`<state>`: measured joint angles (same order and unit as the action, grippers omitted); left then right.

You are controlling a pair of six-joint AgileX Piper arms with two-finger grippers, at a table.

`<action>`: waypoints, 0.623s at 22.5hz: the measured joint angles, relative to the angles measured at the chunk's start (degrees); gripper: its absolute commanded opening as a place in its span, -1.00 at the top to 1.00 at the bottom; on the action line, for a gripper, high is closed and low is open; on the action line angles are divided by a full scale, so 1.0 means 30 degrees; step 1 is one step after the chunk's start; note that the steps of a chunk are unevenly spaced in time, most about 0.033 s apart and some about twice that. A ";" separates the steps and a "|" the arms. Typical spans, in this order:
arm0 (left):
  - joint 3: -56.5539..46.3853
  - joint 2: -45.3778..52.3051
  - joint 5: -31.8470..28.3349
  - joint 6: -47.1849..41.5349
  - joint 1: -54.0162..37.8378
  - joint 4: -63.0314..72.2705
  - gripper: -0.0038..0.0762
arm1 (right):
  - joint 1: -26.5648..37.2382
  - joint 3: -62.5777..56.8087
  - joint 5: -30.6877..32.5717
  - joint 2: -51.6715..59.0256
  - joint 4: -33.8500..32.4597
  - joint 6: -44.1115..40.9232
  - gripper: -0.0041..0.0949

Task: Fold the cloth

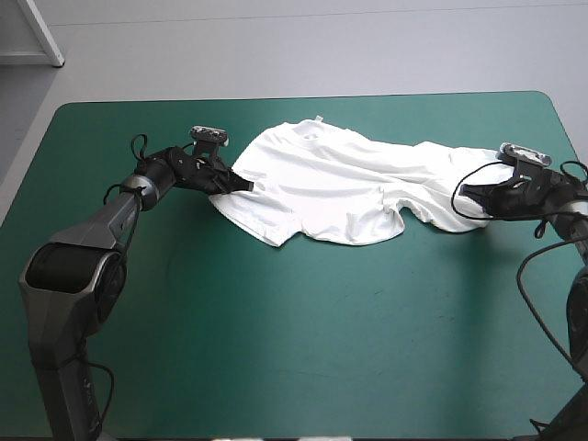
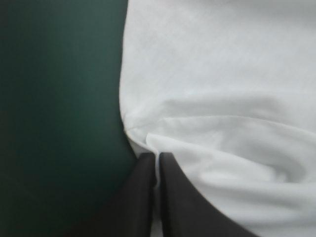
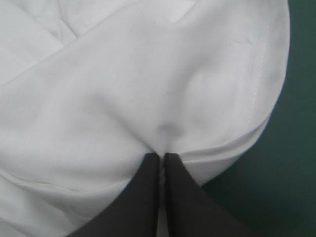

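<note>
The white T-shirt lies spread and wrinkled across the far half of the teal-green table, collar toward the far edge. My left gripper is at the shirt's left edge, shut on the T-shirt; in the left wrist view a thin strip of cloth shows between the black fingers. My right gripper is at the shirt's right end, also shut on the T-shirt; the right wrist view shows cloth puckered at the tips, with a hemmed edge beside it.
The teal-green cover stretches bare from the shirt toward the near edge. A black cable loop lies over the shirt's right end by the right gripper.
</note>
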<state>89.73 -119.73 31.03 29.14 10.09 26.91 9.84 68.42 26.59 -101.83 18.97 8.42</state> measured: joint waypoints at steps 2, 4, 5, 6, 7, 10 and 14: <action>0.0000 0.0000 -0.0020 -0.0020 0.0000 0.0000 0.86 | 0.0000 0.0000 -0.0037 0.0000 0.0016 0.0073 0.95; -0.0039 0.0178 -0.0125 -0.0107 0.0020 0.0000 0.86 | 0.0000 0.0000 0.0277 0.0519 -0.0003 0.0311 0.95; -0.0091 0.0236 -0.0212 -0.0105 0.0037 -0.0021 0.86 | 0.0000 0.0000 0.0371 0.0990 -0.0022 0.0374 0.95; -0.0165 0.0357 -0.0296 -0.0129 0.0061 -0.0090 0.86 | 0.0000 0.0000 0.0448 0.1629 -0.0022 0.0481 0.95; -0.0260 0.0539 -0.0231 -0.0167 0.0075 -0.0184 0.86 | 0.0000 0.0000 0.0467 0.2387 -0.0022 0.0515 0.95; -0.0531 0.2250 0.0263 -0.0318 0.0075 -0.0666 0.86 | 0.0000 0.0440 0.0685 0.6087 -0.0352 0.0589 0.95; 0.1143 0.5876 0.1308 -0.0376 0.0075 -0.0724 0.86 | 0.0013 0.2525 0.1875 0.9617 -0.0925 0.0605 0.95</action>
<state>93.16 -102.11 34.96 28.01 10.32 24.74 9.88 76.00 32.21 -72.98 16.19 10.24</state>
